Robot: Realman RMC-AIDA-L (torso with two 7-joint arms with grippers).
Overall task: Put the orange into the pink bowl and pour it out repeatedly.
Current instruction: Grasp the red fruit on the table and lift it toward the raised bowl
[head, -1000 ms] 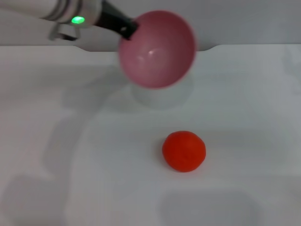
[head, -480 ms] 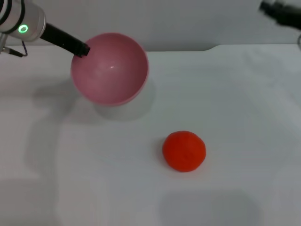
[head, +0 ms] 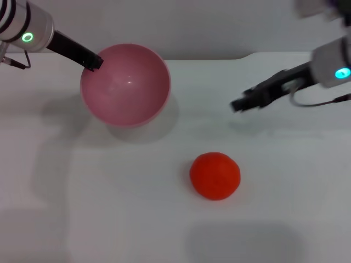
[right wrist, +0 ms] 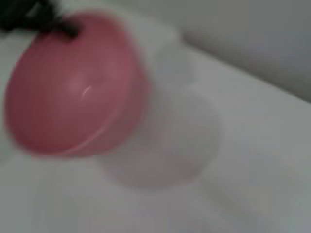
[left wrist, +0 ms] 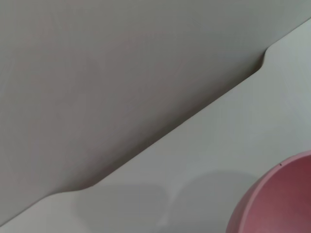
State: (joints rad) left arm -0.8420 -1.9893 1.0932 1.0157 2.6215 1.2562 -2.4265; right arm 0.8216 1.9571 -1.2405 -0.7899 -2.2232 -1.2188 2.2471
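Observation:
The orange [head: 215, 175] lies alone on the white table [head: 109, 208], a little right of centre in the head view. The pink bowl [head: 125, 85] is held at the back left, tilted with its hollow facing me, and nothing is inside it. My left gripper [head: 92, 61] is shut on the bowl's far left rim. My right gripper [head: 239, 104] reaches in from the right, above the table, behind and to the right of the orange and apart from it. The bowl also shows in the right wrist view [right wrist: 73, 116] and its rim in the left wrist view [left wrist: 277, 204].
The table's back edge [head: 247, 55] has a step in it and meets a grey wall. The bowl casts a shadow [head: 148, 129] on the table under it. Nothing else stands on the white surface.
The bowl swung from the back centre to the back left and has settled slightly lower. My right arm came in from the top right corner toward the middle. The orange has not moved.

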